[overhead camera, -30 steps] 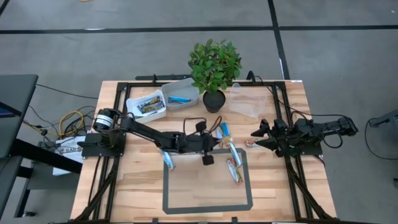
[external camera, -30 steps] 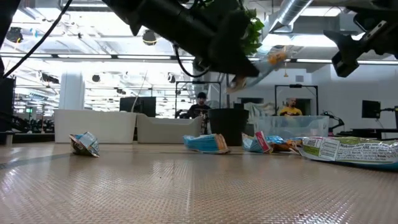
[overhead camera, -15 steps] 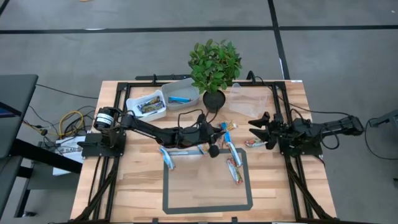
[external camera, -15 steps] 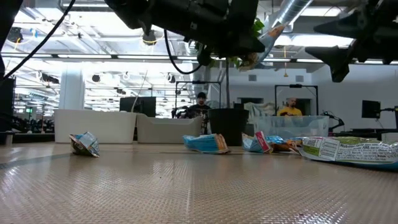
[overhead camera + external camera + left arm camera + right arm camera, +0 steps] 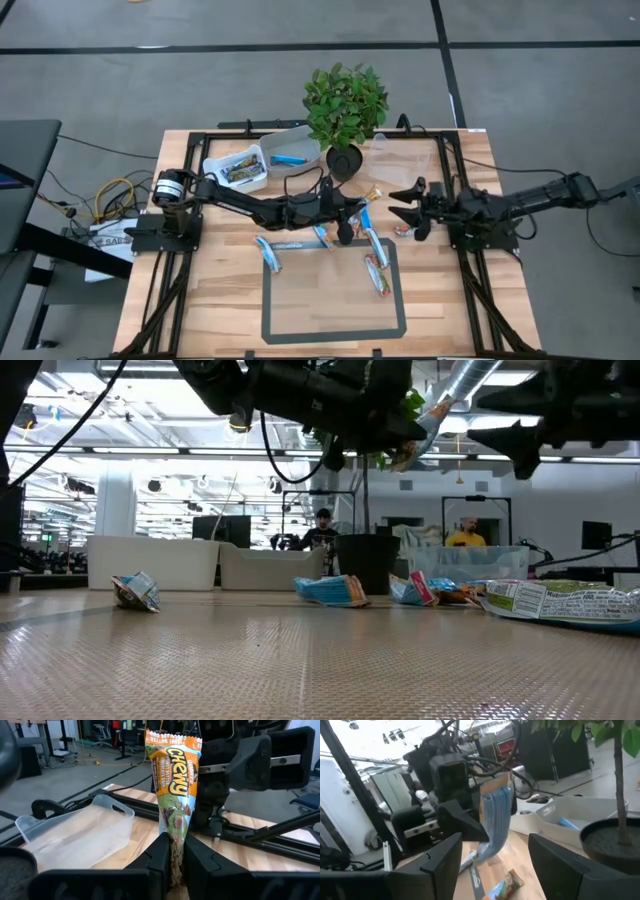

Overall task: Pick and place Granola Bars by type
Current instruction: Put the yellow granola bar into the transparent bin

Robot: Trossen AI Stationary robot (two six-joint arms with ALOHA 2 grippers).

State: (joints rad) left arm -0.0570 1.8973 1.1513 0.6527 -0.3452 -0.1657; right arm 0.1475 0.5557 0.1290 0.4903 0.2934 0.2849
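My left gripper (image 5: 355, 212) hangs above the table's middle, shut on an orange Chewy granola bar (image 5: 175, 780). My right gripper (image 5: 397, 207) stands open just right of it, pointing at the bar's free end (image 5: 374, 196), fingers apart from it (image 5: 495, 865). Several more bars lie flat on the wood: one at the left (image 5: 268, 250), a blue-white one (image 5: 322, 237), two in the taped frame (image 5: 376, 262), one under my right gripper (image 5: 405, 230). The low view shows the held bar (image 5: 425, 432) high over the table. My left gripper pinches the bar's near end (image 5: 174, 832) between its two fingers (image 5: 159, 851). The fingers come level from the table's left and lie along the bar. The bar sticks out past the fingertips toward the right arm, lifted clear and tilted slightly upward.
At the far edge stand a white tub (image 5: 237, 168) holding brown bars, a second tub (image 5: 292, 152) holding a blue bar, a potted plant (image 5: 345, 110) and a clear tub (image 5: 400, 160). A grey taped rectangle (image 5: 335, 335) marks the near middle of the table.
My left gripper has risen and gone toward the table's far right, rolling as it went, with the orange bar now higher and clear of the table. My right gripper has reached out toward the table's left, to just short of the bar.
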